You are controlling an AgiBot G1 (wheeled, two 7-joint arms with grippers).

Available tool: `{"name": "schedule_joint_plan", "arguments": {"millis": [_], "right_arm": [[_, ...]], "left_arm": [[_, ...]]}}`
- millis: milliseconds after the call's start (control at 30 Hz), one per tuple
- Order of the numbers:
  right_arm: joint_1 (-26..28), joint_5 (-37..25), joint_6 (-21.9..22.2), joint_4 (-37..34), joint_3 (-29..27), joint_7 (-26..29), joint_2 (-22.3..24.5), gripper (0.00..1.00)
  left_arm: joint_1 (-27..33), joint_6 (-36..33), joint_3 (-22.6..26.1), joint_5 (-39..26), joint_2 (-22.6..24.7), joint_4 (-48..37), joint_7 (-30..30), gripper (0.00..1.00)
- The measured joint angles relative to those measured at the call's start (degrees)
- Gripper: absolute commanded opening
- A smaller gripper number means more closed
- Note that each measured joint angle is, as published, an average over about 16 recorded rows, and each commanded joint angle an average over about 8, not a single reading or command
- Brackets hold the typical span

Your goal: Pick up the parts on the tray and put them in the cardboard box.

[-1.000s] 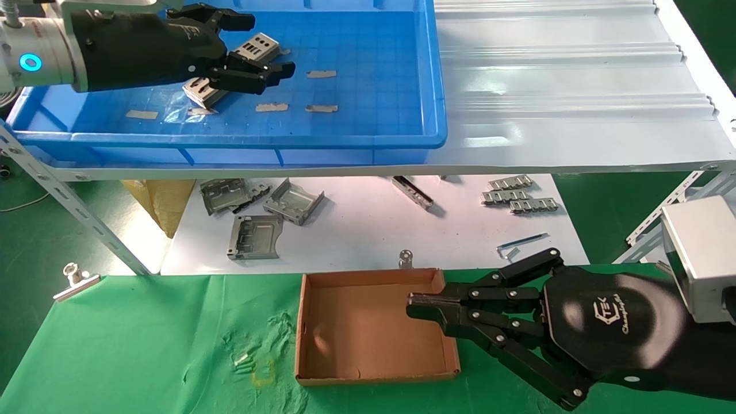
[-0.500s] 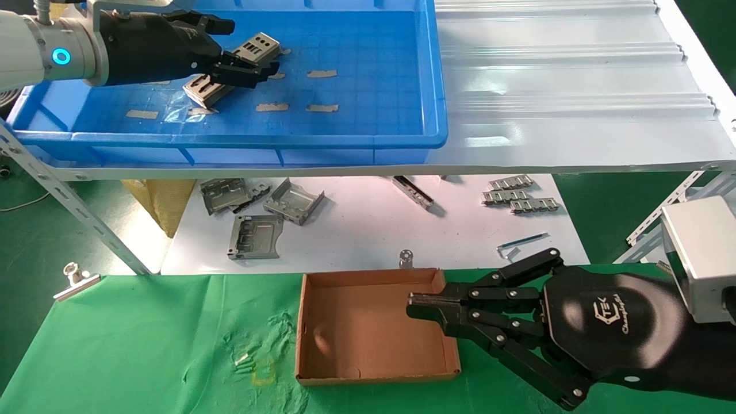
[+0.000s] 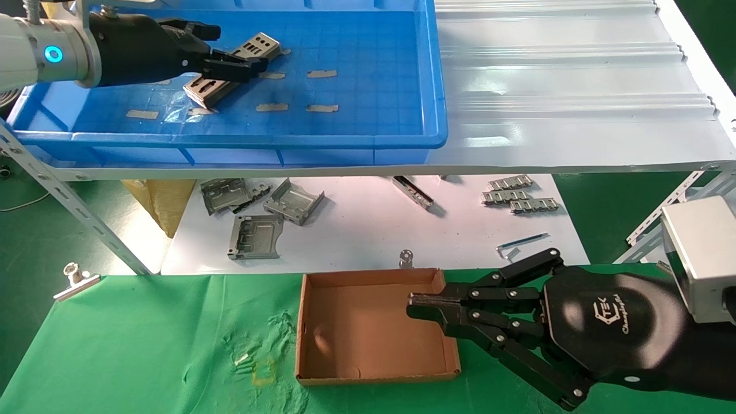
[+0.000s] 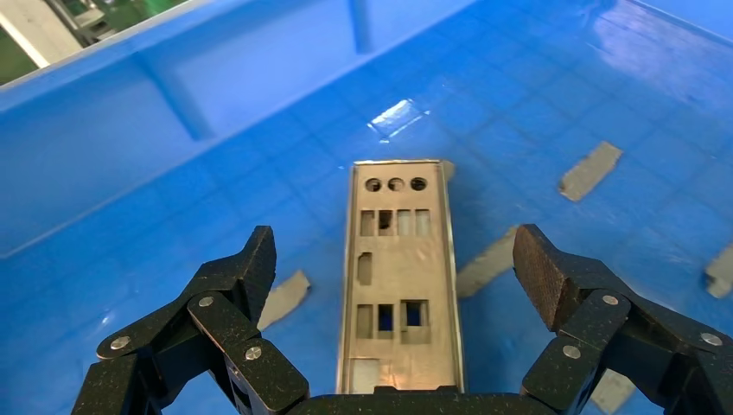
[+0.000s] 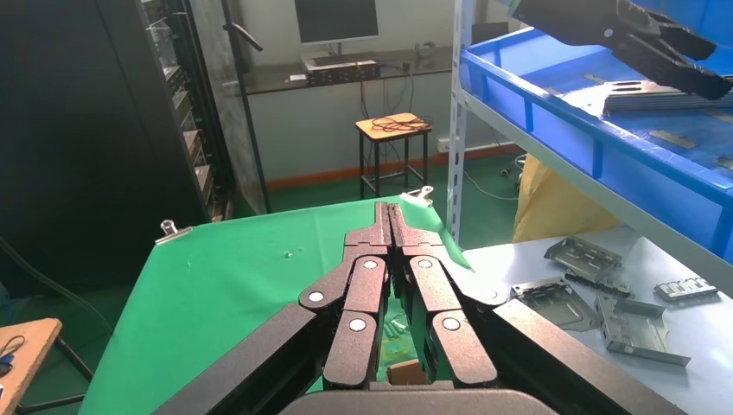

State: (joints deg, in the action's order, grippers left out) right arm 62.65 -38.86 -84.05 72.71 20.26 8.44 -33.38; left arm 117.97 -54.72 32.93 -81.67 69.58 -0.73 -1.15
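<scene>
A long silver punched plate [image 3: 260, 45] lies slantwise on the floor of the blue tray [image 3: 345, 141], at its back left. My left gripper [image 3: 227, 49] is open and straddles the plate low over the tray floor. In the left wrist view the plate [image 4: 398, 285] lies between the two fingertips [image 4: 543, 264] without touching them. The brown cardboard box [image 3: 368, 333] sits empty on the green cloth below. My right gripper [image 3: 411, 305] is shut and empty, with its tip over the box's right side; it also shows in the right wrist view [image 5: 389, 212].
Tape scraps [image 3: 322, 73] dot the tray floor. Bent grey brackets [image 3: 259, 213] and toothed strips [image 3: 517, 198] lie on the white lower surface. A binder clip [image 3: 75, 279] holds the green cloth [image 3: 144, 345]. A slanted shelf post [image 3: 69, 201] stands at left.
My left gripper has drawn back to the left along the plate, staying open. The plate, the box and the right arm have not moved.
</scene>
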Motion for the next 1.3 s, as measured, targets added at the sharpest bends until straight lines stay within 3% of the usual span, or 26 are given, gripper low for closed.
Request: {"name": "schedule_joint_plan", "arguments": {"millis": [500, 933, 967, 1200, 1233, 1300], "right_arm": [[0.0, 0.01, 0.0, 0.0, 0.01, -0.01, 0.0, 0.0], [0.01, 0.01, 0.01, 0.0, 0.02, -0.01, 0.01, 0.0], [0.01, 0.02, 0.01, 0.0, 0.02, -0.01, 0.01, 0.0], [0.01, 0.02, 0.01, 0.0, 0.03, -0.01, 0.01, 0.0], [0.01, 0.02, 0.01, 0.0, 0.03, -0.01, 0.01, 0.0], [0.01, 0.02, 0.01, 0.0, 0.03, -0.01, 0.01, 0.0]], "left_arm": [[-0.79, 6.39, -0.58, 0.9, 1.14, -0.13, -2.49, 1.0], [-1.55, 3.45, -0.9, 1.37, 0.9, 0.86, -1.95, 1.0], [-1.56, 3.16, -0.89, 1.36, 0.86, 0.87, -1.92, 0.92], [-1.56, 1.46, -0.8, 1.23, 0.68, 0.76, -2.09, 0.06], [-1.54, 1.19, -0.79, 1.22, 0.66, 0.74, -2.14, 0.01], [-1.51, 0.57, -0.78, 1.2, 0.6, 0.7, -2.27, 0.0]]}}
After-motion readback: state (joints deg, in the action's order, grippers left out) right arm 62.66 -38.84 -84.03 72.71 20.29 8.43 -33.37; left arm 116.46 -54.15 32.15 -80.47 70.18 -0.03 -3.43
